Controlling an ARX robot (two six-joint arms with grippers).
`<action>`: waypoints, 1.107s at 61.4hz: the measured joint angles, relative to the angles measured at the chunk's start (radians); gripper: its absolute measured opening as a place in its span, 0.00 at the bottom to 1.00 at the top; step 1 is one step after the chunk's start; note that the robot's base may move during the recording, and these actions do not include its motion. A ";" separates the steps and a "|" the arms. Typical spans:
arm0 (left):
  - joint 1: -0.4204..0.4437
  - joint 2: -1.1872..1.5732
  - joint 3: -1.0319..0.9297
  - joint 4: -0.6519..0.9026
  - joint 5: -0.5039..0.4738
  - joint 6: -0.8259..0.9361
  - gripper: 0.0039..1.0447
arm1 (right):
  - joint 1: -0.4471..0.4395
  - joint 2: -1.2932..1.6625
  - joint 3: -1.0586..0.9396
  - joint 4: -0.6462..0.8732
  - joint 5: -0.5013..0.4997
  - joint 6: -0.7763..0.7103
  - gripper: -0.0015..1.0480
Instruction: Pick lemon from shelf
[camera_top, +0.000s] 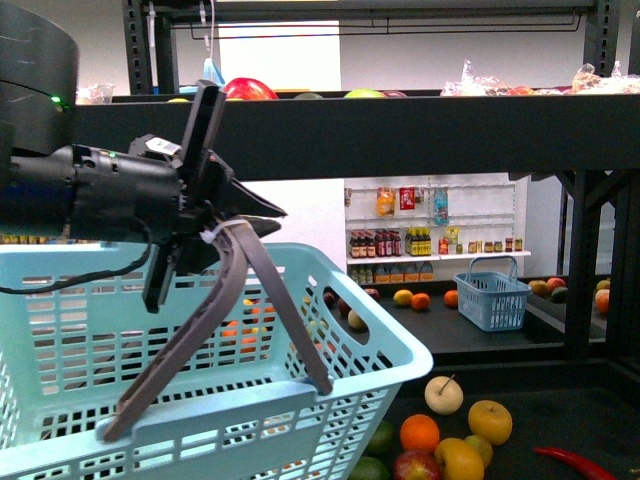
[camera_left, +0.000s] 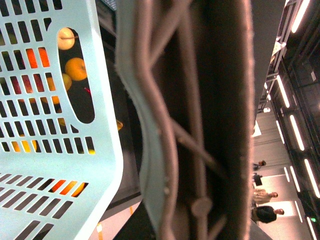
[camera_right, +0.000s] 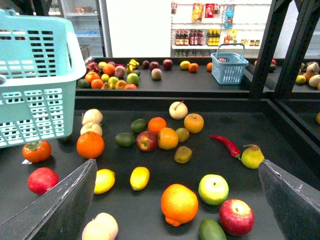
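- Across the left half of the front view, my left pincer (camera_top: 222, 225) is clenched on the grey-brown folding handle (camera_top: 178, 340) of the pale blue slotted plastic basket (camera_top: 330, 390). I judge the basket is carried high and off to that side so it is ready to take fruit while the other arm has the tier to itself.
- Along the upper part of that frame runs a raised front rim of the large black metal shelf (camera_top: 400, 135). At lower right a lower tier shows a few loose fruits, but the basket hides most of it and I cannot pick out a lemon there with any confidence.
- From the right wrist camera the tier lies bare below. The small oval yellow lemon (camera_right: 139, 178) rests on the black surface just beside a second yellow lemon (camera_right: 104, 181), the two apart, with a large round orange (camera_right: 179, 204) near them.
- My right pincer (camera_right: 177, 165) is released and grasps nothing. Its two dark fingers (camera_right: 65, 205) are spread wide and hang over the fruit, a stance I read as set to straddle one piece from above.
- From the left wrist camera I get only the handle struts close up and a basket wall, with blurred fruit through the slots. It shows nothing of the lemon and not the fingertips themselves, so I judge that grip from the front view.
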 joint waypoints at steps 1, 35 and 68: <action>-0.009 0.007 0.006 0.003 -0.002 0.000 0.10 | 0.000 0.000 0.000 0.000 0.000 0.000 0.93; -0.092 0.088 0.085 -0.016 -0.076 0.013 0.10 | 0.010 0.583 0.153 -0.023 0.146 0.097 0.93; -0.092 0.089 0.085 -0.016 -0.075 0.016 0.10 | 0.022 1.944 0.898 0.172 -0.128 0.034 0.93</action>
